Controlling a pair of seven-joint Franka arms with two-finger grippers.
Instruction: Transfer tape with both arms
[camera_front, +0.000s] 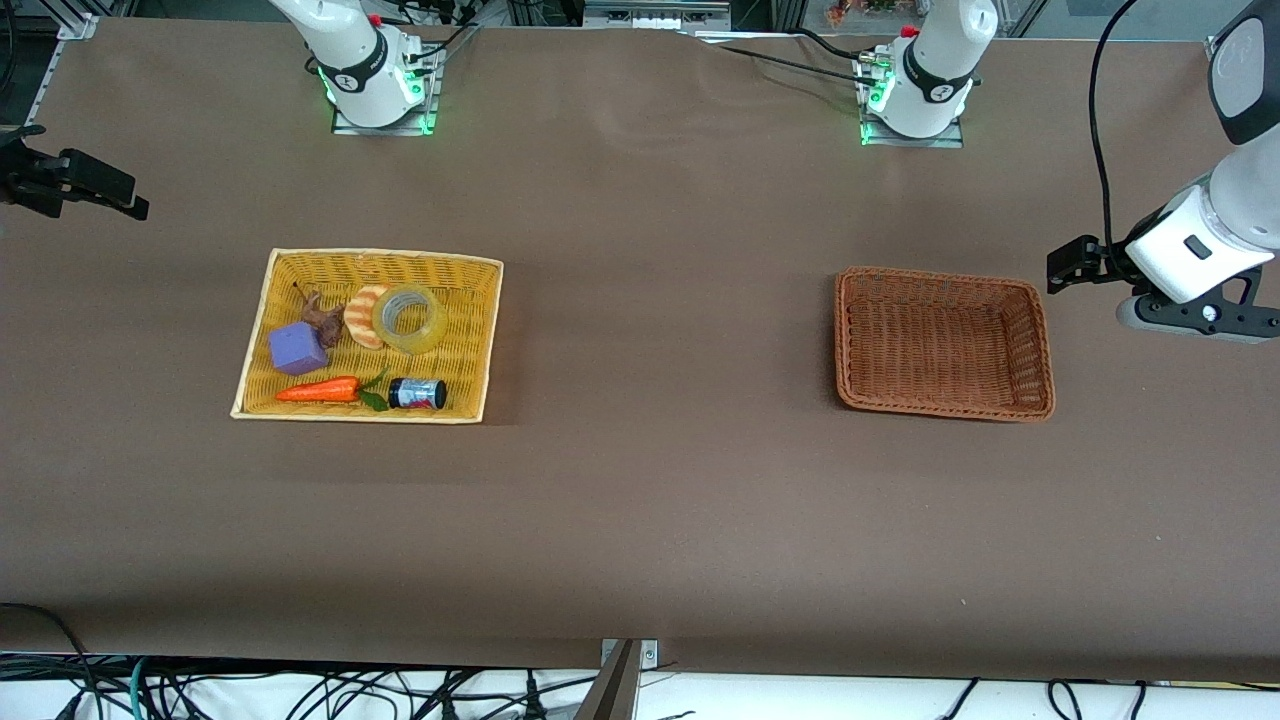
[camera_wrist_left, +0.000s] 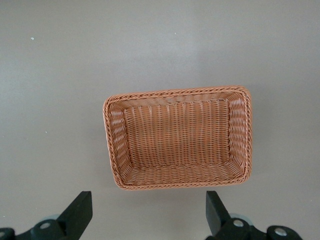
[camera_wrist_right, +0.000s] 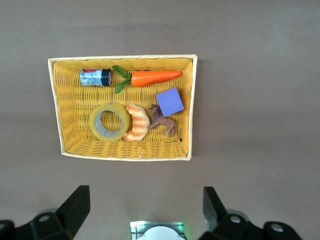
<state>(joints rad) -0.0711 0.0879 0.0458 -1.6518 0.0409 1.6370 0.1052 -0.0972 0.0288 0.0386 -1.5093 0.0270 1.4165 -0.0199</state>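
Observation:
The tape, a yellowish translucent ring, lies flat in a yellow wicker basket toward the right arm's end of the table. In the right wrist view the tape touches a striped crescent bread. My right gripper hangs high in the air, open and empty, well clear of that basket; the front view shows it at the picture's edge. My left gripper also hangs high, open and empty, by a brown wicker basket with nothing in it. In the front view it sits beside that basket.
With the tape in the yellow basket are a purple cube, a carrot, a small dark jar and a brown lump. The two baskets stand far apart, with bare brown table between them. The right arm's base shows below its fingers.

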